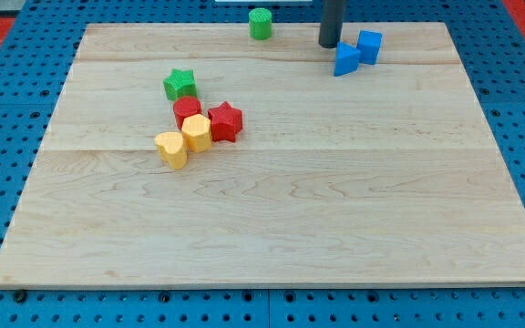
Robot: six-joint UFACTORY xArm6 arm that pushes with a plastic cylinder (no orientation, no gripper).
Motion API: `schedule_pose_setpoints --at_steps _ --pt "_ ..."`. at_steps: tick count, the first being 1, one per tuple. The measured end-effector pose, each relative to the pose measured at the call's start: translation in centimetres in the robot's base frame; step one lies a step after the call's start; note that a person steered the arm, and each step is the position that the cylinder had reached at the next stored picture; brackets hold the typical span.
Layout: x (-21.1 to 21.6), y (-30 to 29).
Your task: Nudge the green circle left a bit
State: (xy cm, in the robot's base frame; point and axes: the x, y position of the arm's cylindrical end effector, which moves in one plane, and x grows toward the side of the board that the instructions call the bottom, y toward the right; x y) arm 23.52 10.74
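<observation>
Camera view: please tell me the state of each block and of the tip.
green circle: upright, alone at the board's top edge
green star: touching red circle
red circle: against yellow hexagon
red star: beside hexagon
yellow heart: against hexagon
blue blocks: touching
my tip: beside blue blocks

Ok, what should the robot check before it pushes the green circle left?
1. Green circle in sight, at the board's top edge: ok.
2. My tip on the circle's right side, where a leftward push must start: ok.
3. Tip level with the circle: not ok, it sits a bit lower in the view.
4. Tip touching the circle: not ok, there is a gap between them.
5. Tip free of the blue blocks: cannot tell, it stands right beside the nearer one.
6. Room to the circle's left: ok; the green star lies well below that path.
</observation>
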Motion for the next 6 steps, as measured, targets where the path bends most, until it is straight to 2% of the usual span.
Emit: schedule_pose_setpoints --at_steps 2,3,4,5,6 --pt "-4.2 -0.4" --pt "-4.3 -2.6" --pt "-3.1 -8.7" --pt "3.4 -12.6" --pt "5.7 -16.6"
